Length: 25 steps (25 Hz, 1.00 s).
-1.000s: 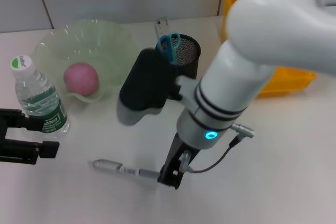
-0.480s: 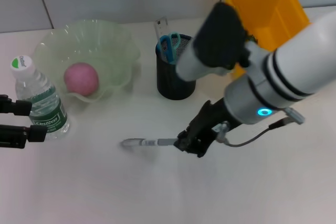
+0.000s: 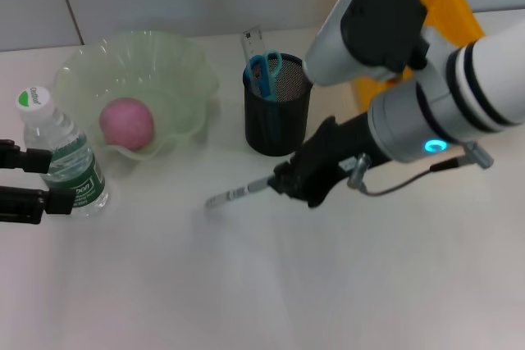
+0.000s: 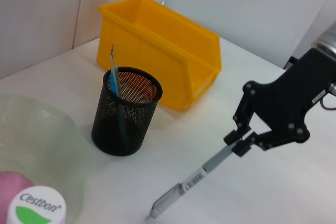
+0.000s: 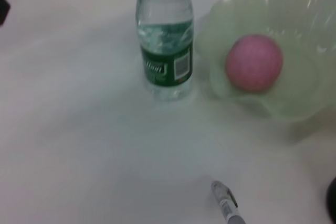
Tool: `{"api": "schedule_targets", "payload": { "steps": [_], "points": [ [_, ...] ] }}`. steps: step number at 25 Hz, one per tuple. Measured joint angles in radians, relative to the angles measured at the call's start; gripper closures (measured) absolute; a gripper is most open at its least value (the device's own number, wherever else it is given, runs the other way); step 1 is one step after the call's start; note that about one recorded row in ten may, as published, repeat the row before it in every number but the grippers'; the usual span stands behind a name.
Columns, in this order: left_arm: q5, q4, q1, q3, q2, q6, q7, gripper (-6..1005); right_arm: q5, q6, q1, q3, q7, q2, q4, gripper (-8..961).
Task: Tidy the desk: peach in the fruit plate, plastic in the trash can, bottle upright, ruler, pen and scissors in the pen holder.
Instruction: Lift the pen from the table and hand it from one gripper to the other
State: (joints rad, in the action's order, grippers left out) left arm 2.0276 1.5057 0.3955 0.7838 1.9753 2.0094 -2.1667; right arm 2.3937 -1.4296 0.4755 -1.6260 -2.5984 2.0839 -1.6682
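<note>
My right gripper (image 3: 285,181) is shut on one end of the grey pen (image 3: 238,193), which hangs tilted just above the table in front of the black mesh pen holder (image 3: 279,116). The left wrist view shows the same grip (image 4: 242,142) on the pen (image 4: 191,183). Blue scissors (image 3: 264,71) and a clear ruler (image 3: 250,43) stand in the holder. The pink peach (image 3: 126,123) lies in the green fruit plate (image 3: 176,63). The bottle (image 3: 61,153) stands upright, with my open left gripper (image 3: 37,180) at its left side. Plastic is in view.
A yellow bin (image 3: 447,6) stands behind the right arm, to the right of the pen holder. The big white right arm (image 3: 459,104) reaches across the right half of the table. The front of the white table (image 3: 246,284) is bare.
The right gripper has carried the pen up off the table and back to the right, toward the pen holder, tilting it. The left gripper has hardly moved beside the bottle.
</note>
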Motion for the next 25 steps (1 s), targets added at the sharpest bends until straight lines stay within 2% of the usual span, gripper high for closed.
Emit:
{"api": "schedule_targets", "payload": {
  "steps": [6, 10, 11, 12, 14, 21, 22, 25],
  "points": [
    [-0.023, 0.012, 0.004, 0.0, 0.004, 0.001, -0.002, 213, -0.002, -0.015, 0.003, 0.048, 0.005, -0.002, -0.058, 849],
    [-0.099, 0.027, -0.002, 0.0, 0.004, 0.001, -0.002, 213, -0.012, -0.059, 0.005, 0.104, -0.003, -0.002, -0.114, 850],
    [-0.099, 0.027, -0.002, 0.0, 0.004, 0.001, -0.002, 213, -0.027, -0.074, 0.006, 0.128, -0.003, -0.002, -0.125, 850],
    [-0.168, 0.036, -0.005, -0.003, 0.002, 0.001, -0.002, 213, -0.069, -0.107, 0.006, 0.182, -0.004, -0.002, -0.141, 850],
    [-0.192, 0.037, -0.002, -0.004, 0.004, 0.0, -0.001, 214, -0.09, -0.121, 0.007, 0.209, -0.003, -0.002, -0.143, 851],
    [-0.233, 0.051, 0.026, -0.005, 0.027, -0.003, 0.009, 213, -0.214, -0.208, -0.008, 0.394, 0.042, -0.004, -0.151, 852],
    [-0.245, 0.056, 0.029, -0.005, 0.029, -0.006, 0.009, 214, -0.246, -0.237, -0.009, 0.449, 0.056, -0.005, -0.151, 852],
    [-0.265, 0.061, 0.035, -0.011, 0.036, -0.008, 0.014, 214, -0.273, -0.273, -0.007, 0.509, 0.071, -0.006, -0.15, 853]
  ]
}}
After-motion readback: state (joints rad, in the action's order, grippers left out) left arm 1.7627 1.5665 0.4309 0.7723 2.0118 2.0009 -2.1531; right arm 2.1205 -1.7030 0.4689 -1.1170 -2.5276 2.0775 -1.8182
